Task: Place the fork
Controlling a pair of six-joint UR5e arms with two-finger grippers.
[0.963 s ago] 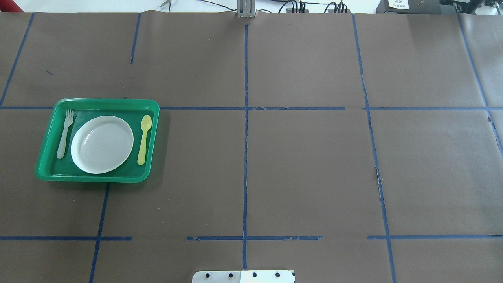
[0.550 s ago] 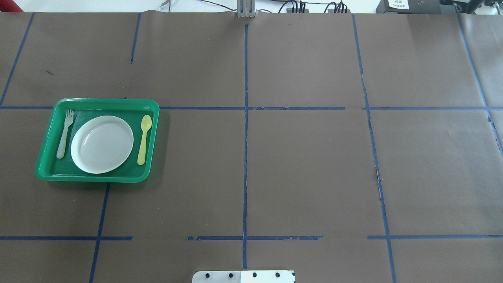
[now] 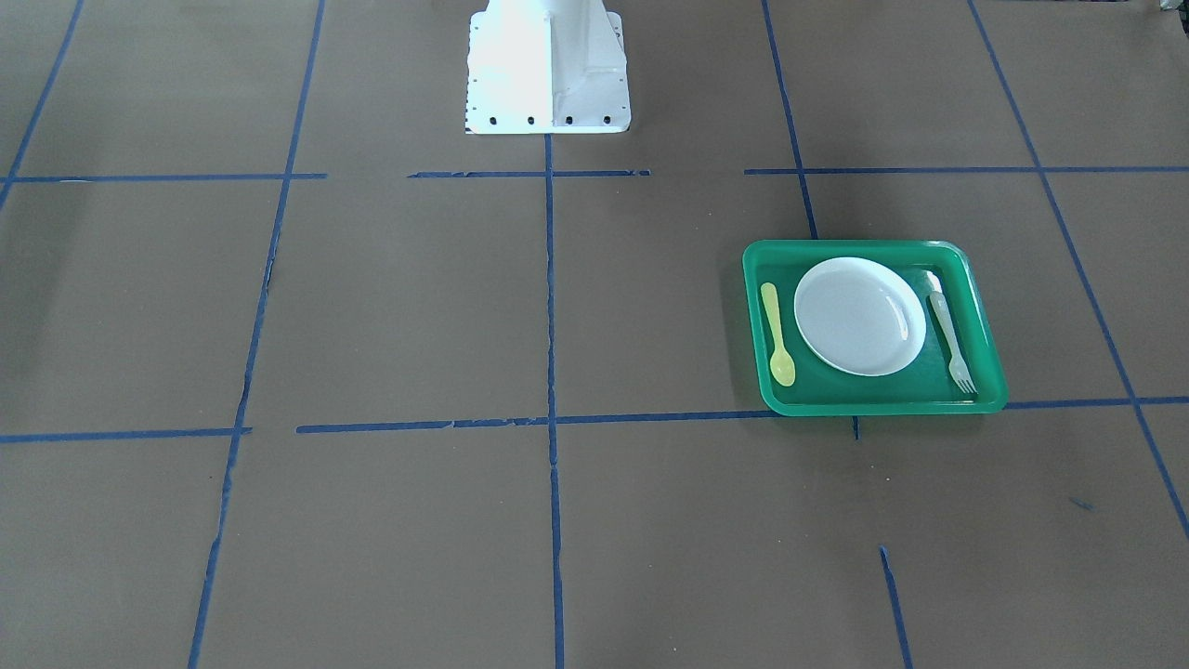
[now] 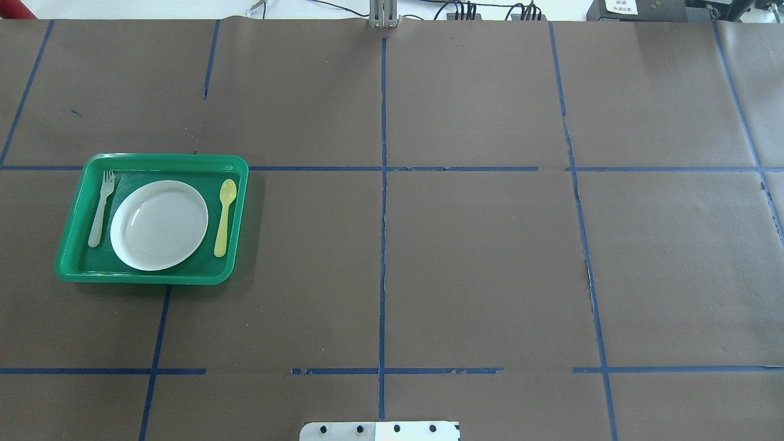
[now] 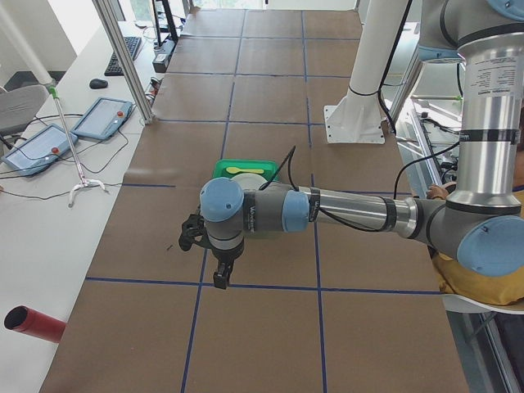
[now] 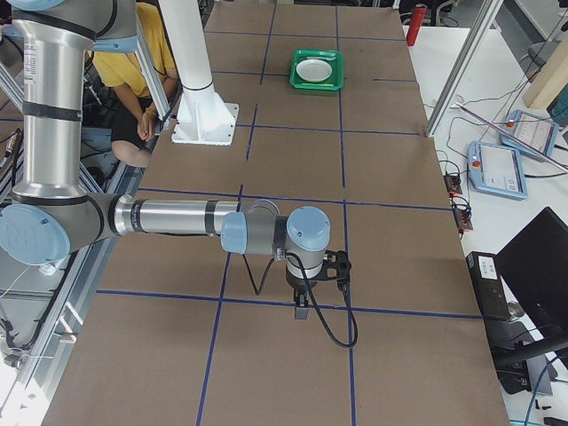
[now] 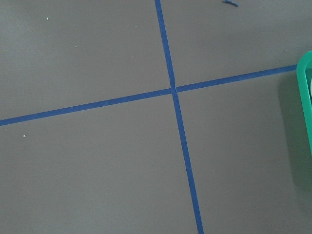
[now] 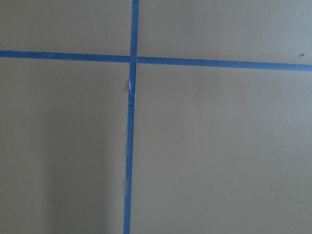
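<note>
The pale translucent fork (image 4: 101, 208) lies flat in the green tray (image 4: 153, 158), left of the white plate (image 4: 159, 225), tines toward the table's far side. It also shows in the front-facing view (image 3: 949, 339), inside the tray (image 3: 864, 247). The yellow spoon (image 4: 224, 217) lies on the plate's other side. My left gripper (image 5: 219, 278) hangs over bare table beyond the tray's left end and shows only in the exterior left view, so I cannot tell its state. My right gripper (image 6: 302, 311) hangs over the table's right end; I cannot tell its state either.
The white robot base (image 3: 548, 65) stands at the table's near-middle edge. Blue tape lines cross the brown paper. A red cylinder (image 5: 33, 323) lies at the table's far left corner. The left wrist view catches the tray's rim (image 7: 304, 97) at its right edge.
</note>
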